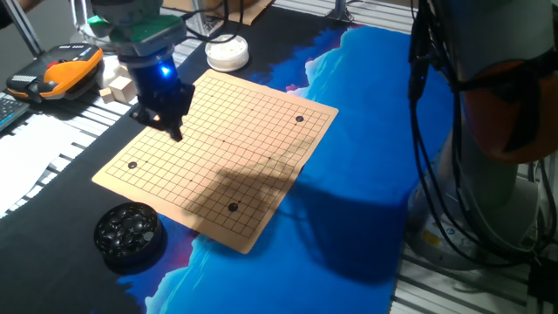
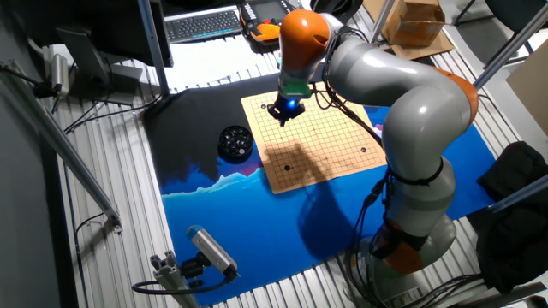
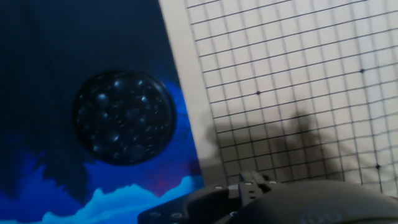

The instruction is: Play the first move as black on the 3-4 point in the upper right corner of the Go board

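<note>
One fixed view: the gripper hangs over the far-left part of the Go board, near its left edge, a blue light glowing on the hand above it. Its fingers are dark and close together against the wood; I cannot tell whether they hold a stone. Three black stones lie on the board: one near the left corner, one near the near corner, one near the right corner. A round bowl of black stones sits on the counter just off the board's near-left edge. A white lidded bowl stands beyond the far corner, wooden blocks to its left.

The other fixed view: the arm reaches from the right, and the gripper is above the board close to its far-left corner. The bowl lies left of the board on the dark mat.

Hand view: the bowl, full of glossy black stones, is left of the board's edge. The gripper's body fills the bottom; the fingertips are hidden.
</note>
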You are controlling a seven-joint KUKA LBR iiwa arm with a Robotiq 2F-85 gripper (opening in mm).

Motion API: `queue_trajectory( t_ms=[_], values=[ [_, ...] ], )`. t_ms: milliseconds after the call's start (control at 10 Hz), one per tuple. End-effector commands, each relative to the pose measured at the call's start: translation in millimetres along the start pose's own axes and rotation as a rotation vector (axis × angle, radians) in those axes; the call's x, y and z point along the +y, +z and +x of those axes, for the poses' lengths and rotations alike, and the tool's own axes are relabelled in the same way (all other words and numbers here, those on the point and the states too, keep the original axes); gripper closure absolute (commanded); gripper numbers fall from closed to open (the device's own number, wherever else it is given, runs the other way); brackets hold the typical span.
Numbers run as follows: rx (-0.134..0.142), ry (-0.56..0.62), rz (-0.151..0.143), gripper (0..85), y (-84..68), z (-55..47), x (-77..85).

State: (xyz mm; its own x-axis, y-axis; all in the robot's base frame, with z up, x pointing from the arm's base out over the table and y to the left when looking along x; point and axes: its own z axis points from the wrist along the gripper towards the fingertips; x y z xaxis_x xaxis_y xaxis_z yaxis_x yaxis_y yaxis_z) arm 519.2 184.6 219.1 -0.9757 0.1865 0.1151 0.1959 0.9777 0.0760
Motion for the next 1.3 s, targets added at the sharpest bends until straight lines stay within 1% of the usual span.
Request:
queue_trajectory(
  t_ms=[0,100,200,300,400,500,600,700,800,900,1000,1100,1200],
  values=[
    [0.014,-0.003,-0.032,85.0,0.0,0.1,0.2],
    [0.016,0.016,-0.038,85.0,0.0,0.1,0.2],
    [0.014,0.036,-0.029,85.0,0.0,0.1,0.2],
    [0.022,0.054,-0.017,85.0,0.0,0.1,0.2],
    [0.034,0.078,-0.023,85.0,0.0,0.1,0.2],
    [0.040,0.097,-0.023,85.0,0.1,-0.6,8.1],
    [0.050,0.121,-0.033,85.0,-0.5,-2.3,22.7],
    [0.048,0.154,-0.040,85.0,-0.4,-3.9,40.1],
    [0.044,0.173,-0.036,85.0,2.9,-5.6,50.5],
    [0.030,0.198,-0.048,85.0,9.1,-7.4,61.0],
    [0.024,0.215,-0.051,85.0,15.9,-10.2,71.1],
    [0.014,0.234,-0.058,68.0,24.1,-13.1,83.1],
    [0.005,0.247,-0.056,68.0,30.7,-14.8,93.6]
  ],
)
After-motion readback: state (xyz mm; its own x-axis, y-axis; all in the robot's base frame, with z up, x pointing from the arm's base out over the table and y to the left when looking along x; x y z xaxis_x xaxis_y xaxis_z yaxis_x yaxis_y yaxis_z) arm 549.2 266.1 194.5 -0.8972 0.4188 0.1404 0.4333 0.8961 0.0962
